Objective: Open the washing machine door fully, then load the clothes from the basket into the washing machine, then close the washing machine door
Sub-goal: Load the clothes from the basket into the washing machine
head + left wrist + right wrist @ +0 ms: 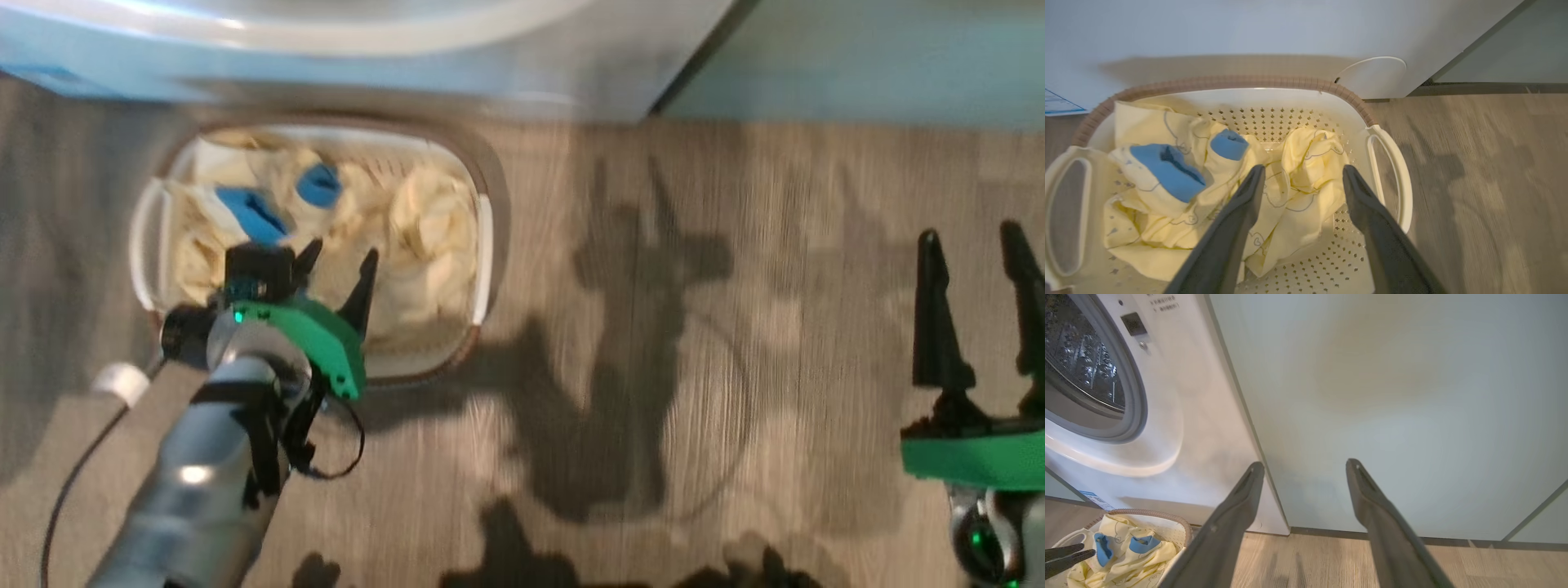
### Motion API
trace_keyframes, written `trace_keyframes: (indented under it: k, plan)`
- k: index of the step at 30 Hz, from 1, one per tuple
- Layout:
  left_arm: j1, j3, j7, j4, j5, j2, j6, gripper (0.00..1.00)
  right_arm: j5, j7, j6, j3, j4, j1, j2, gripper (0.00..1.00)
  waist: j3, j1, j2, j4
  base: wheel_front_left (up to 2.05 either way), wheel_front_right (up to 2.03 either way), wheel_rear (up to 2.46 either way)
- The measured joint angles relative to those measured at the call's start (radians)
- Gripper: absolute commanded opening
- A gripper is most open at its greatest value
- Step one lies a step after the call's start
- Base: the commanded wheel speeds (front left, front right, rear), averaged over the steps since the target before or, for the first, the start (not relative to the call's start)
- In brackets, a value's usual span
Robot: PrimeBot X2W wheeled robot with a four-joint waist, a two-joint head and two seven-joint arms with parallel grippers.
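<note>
**Two sets of fingers apart, nothing gripped, all clothes seen lie in the basket**

Step in hand, as I judge it: the first pick from the basket.

1. Left gripper (1303,169) hangs over the basket (1229,81) with its fingers spread wide and nothing between them. I cannot tell whether the tips touch fabric.
2. Clothes (1310,155): a raised yellow fold lies between the fingertips and just beyond them. The two blue patches lie off to the left of the left finger.
3. Recommendation: I would go straight down so that fold stands between the fingers, then close on bunched cloth rather than a single layer. The white handle is near the right finger and should be kept clear of. Lift high, or trailing cloth could catch the brown rim and drag the basket.

Containers:
- Basket: one heap of pale yellow garments, piled mostly left of the fingers. Its perforated bottom shows bare beneath the right finger.
- Washing machine (1200,416): the drum mouth is up and left of the right gripper (1305,463) and stands uncovered, so I judge the door to be open. No clothing shows in the part of the drum I can see.
- Right gripper: fingers apart and empty, facing the pale green cabinet panel (1392,396).
</note>
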Motion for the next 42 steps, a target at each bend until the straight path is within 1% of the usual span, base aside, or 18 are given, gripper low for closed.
trace_keyframes:
  k: [6,11,12,13,16,17,21,25,31,32,34,39,40,41,42]
  plan:
    - [-0.109,-0.134,0.002,0.052,-0.117,0.044,0.0,1.0,0.028,0.0,0.0,0.018,-0.031,-0.067,-0.001,1.0,0.147,-0.0001,0.0,-0.032,0.0,0.0,0.0]
    - [-0.17,-0.235,0.037,0.077,-0.216,0.09,0.0,1.0,0.045,0.0,0.0,0.032,-0.041,-0.105,-0.001,1.0,0.243,-0.0002,0.0,-0.061,0.0,0.0,0.0]
    - [-0.183,-0.255,0.039,0.084,-0.234,0.094,0.0,1.0,0.049,0.0,0.0,0.033,-0.041,-0.111,-0.001,1.0,0.259,-0.0002,0.0,-0.066,0.0,0.0,0.0]
    - [-0.183,-0.255,0.039,0.084,-0.234,0.094,0.0,1.0,0.049,0.0,0.0,0.033,-0.041,-0.111,-0.001,1.0,0.259,-0.0002,0.0,-0.066,0.0,0.0,0.0]
    - [-0.234,-0.32,0.077,0.104,-0.309,0.101,0.0,1.0,0.05,0.0,0.0,0.052,-0.044,-0.129,-0.001,1.0,0.307,-0.0003,0.0,-0.084,0.0,0.0,0.0]
    - [-0.234,-0.32,0.077,0.104,-0.309,0.101,0.0,1.0,0.05,0.0,0.0,0.052,-0.044,-0.129,-0.001,1.0,0.307,-0.0003,0.0,-0.084,0.0,0.0,0.0]
    - [-0.304,-0.364,0.108,0.145,-0.37,0.104,0.0,1.0,0.05,0.0,0.0,0.073,-0.064,-0.161,-0.001,1.0,0.351,-0.0003,0.0,-0.1,0.0,0.0,0.0]
    - [-0.376,-0.39,0.131,0.214,-0.412,0.109,0.0,1.0,0.049,0.0,0.0,0.094,-0.085,-0.173,-0.002,1.0,0.389,-0.0003,0.0,-0.118,0.0,0.0,0.0]
    - [-0.47,-0.423,0.144,0.334,-0.427,0.096,0.0,1.0,0.016,0.0,0.0,0.093,-0.121,-0.171,-0.002,1.0,0.439,-0.0003,0.0,-0.125,0.0,0.0,0.0]
    - [-0.5,-0.446,0.144,0.372,-0.414,0.081,0.0,1.0,-0.004,0.0,0.0,0.086,-0.128,-0.167,-0.002,1.0,0.448,-0.0003,0.0,-0.116,0.0,0.0,0.0]
    - [-0.521,-0.453,0.144,0.407,-0.404,0.062,0.0,1.0,-0.012,0.0,0.0,0.078,-0.138,-0.165,-0.002,1.0,0.452,-0.0004,0.0,-0.103,0.0,0.0,0.0]
    - [-0.541,-0.477,0.136,0.456,-0.39,0.021,0.002,1.0,-0.037,0.0,0.0,0.063,-0.16,-0.136,-0.002,1.0,0.45,-0.0004,0.0,-0.074,0.0,0.0,0.0]
    - [-0.541,-0.478,0.131,0.46,-0.389,0.012,0.009,0.95,-0.041,0.0,0.0,0.06,-0.164,-0.124,-0.002,1.0,0.449,-0.0004,0.0,-0.07,0.0,0.0,0.0]
    - [-0.541,-0.479,0.127,0.466,-0.389,0.005,0.01,0.47,-0.041,0.0,0.0,0.058,-0.167,-0.114,-0.002,1.0,0.448,-0.0004,0.0,-0.066,0.0,0.0,0.0]
    - [-0.542,-0.48,0.126,0.471,-0.389,-0.002,0.01,0.14,-0.041,0.0,0.0,0.055,-0.171,-0.106,-0.002,1.0,0.447,-0.0004,0.0,-0.062,0.0,0.0,0.0]
